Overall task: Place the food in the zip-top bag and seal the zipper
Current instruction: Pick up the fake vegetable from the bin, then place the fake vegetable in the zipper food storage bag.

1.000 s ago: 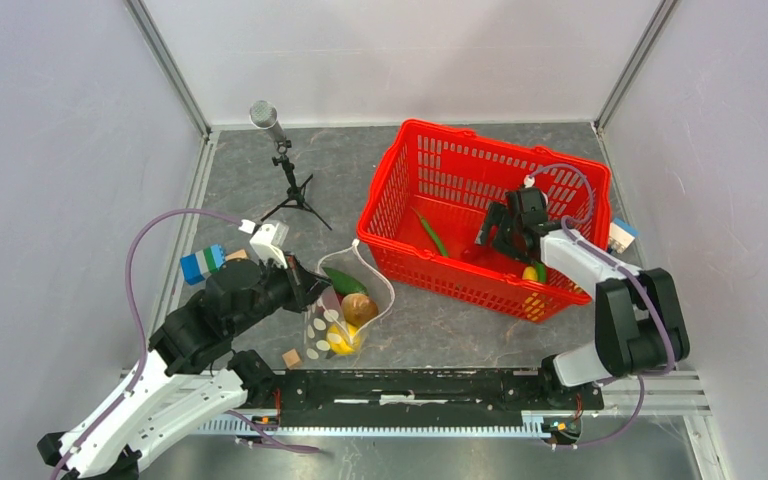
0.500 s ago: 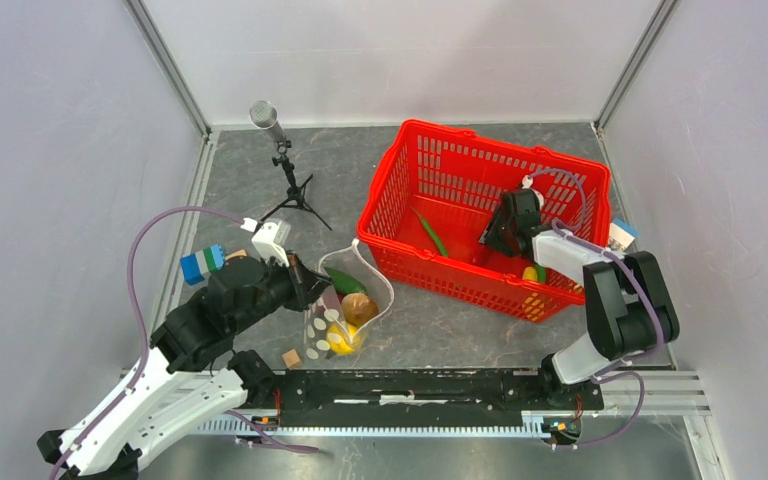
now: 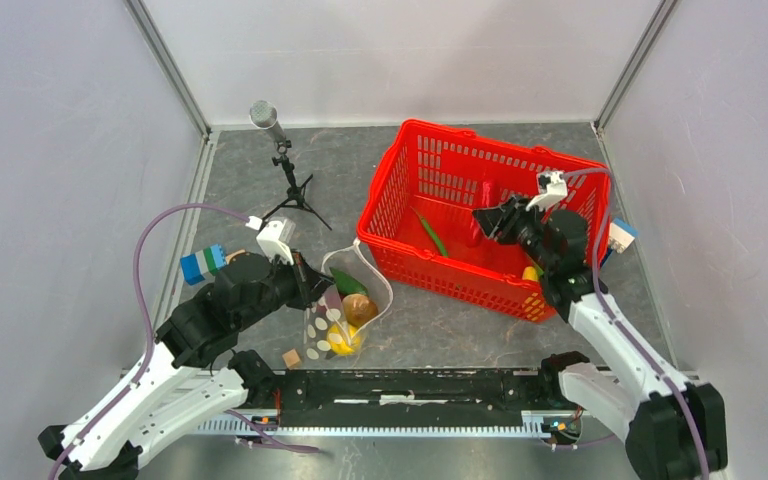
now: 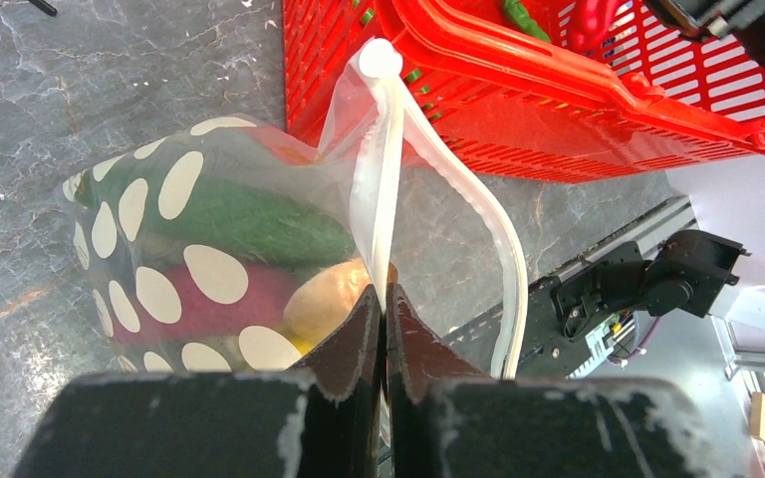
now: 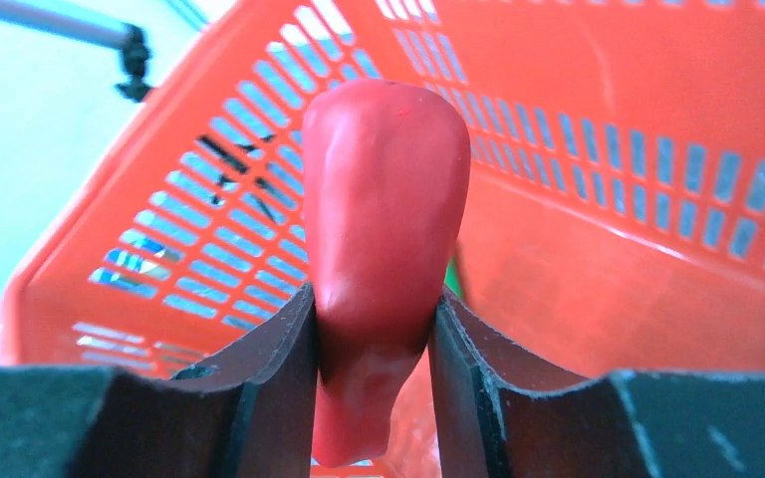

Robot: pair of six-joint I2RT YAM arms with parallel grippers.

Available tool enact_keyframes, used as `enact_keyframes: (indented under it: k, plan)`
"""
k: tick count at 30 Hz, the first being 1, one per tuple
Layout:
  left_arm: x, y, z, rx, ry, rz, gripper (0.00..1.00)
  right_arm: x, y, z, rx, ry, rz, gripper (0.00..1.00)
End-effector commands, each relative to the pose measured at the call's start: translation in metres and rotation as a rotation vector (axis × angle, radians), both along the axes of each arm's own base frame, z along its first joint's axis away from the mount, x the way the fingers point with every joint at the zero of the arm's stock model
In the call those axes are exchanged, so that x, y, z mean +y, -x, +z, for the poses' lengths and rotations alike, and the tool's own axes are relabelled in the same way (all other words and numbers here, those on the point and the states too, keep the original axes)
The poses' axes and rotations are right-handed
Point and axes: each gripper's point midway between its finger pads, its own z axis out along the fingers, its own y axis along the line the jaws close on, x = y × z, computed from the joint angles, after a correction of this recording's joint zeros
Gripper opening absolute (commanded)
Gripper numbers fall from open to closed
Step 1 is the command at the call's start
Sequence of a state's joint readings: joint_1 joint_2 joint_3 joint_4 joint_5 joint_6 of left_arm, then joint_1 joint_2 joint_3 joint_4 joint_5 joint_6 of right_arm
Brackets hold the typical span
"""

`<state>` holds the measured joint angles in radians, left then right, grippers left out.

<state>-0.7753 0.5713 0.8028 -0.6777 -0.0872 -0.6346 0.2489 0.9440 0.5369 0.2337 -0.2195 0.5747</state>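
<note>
The dotted zip-top bag point(image 3: 322, 328) lies left of the red basket, mouth open. It holds a green pod point(image 4: 249, 224), a magenta aubergine point(image 4: 264, 299), a brown lump point(image 3: 362, 308) and a yellow piece point(image 3: 340, 340). My left gripper point(image 4: 383, 299) is shut on the near strip of the white zipper point(image 4: 386, 169), holding the mouth up. My right gripper point(image 5: 374, 329) is shut on the red chilli point(image 5: 383, 199) and holds it up inside the basket point(image 3: 430, 150), as the top view point(image 3: 488, 222) shows. A green pod point(image 3: 430, 232) lies on the basket floor. The grey fish is out of view.
A microphone on a small tripod point(image 3: 282, 165) stands at the back left. Blue-green blocks point(image 3: 203, 263) lie by the left arm, and a wooden cube point(image 3: 291, 357) lies near the front rail. Another block point(image 3: 620, 235) sits right of the basket.
My right arm has swung up. Its gripper has risen from the basket floor with the chilli. The left gripper and the bag have barely moved.
</note>
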Motion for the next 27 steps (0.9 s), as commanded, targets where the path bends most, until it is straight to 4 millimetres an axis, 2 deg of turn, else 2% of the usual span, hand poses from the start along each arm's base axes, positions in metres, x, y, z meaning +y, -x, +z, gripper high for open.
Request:
enact_keyframes:
  k: [1, 6, 9, 13, 18, 27]
  plan:
    - [-0.002, -0.006, 0.016, -0.06, 0.016, -0.007, 0.09, 0.024, 0.03, 0.069, -0.335, -0.018, 0.204, 0.2]
    - [-0.006, -0.006, 0.016, -0.057, 0.03, -0.015, 0.09, 0.049, 0.063, 0.114, -0.472, -0.034, 0.419, 0.21]
    - [-0.01, -0.005, 0.017, -0.054, 0.045, -0.025, 0.09, 0.067, 0.087, 0.133, -0.542, -0.038, 0.542, 0.22]
    - [-0.012, -0.005, 0.017, -0.054, 0.049, -0.033, 0.09, 0.092, 0.117, 0.147, -0.596, -0.06, 0.682, 0.22]
    - [-0.017, -0.004, 0.016, -0.045, 0.06, -0.052, 0.09, 0.124, 0.135, 0.152, -0.594, -0.079, 0.762, 0.23]
    - [-0.016, -0.005, 0.018, -0.055, 0.061, -0.048, 0.09, 0.184, 0.144, 0.128, -0.528, -0.077, 0.728, 0.23]
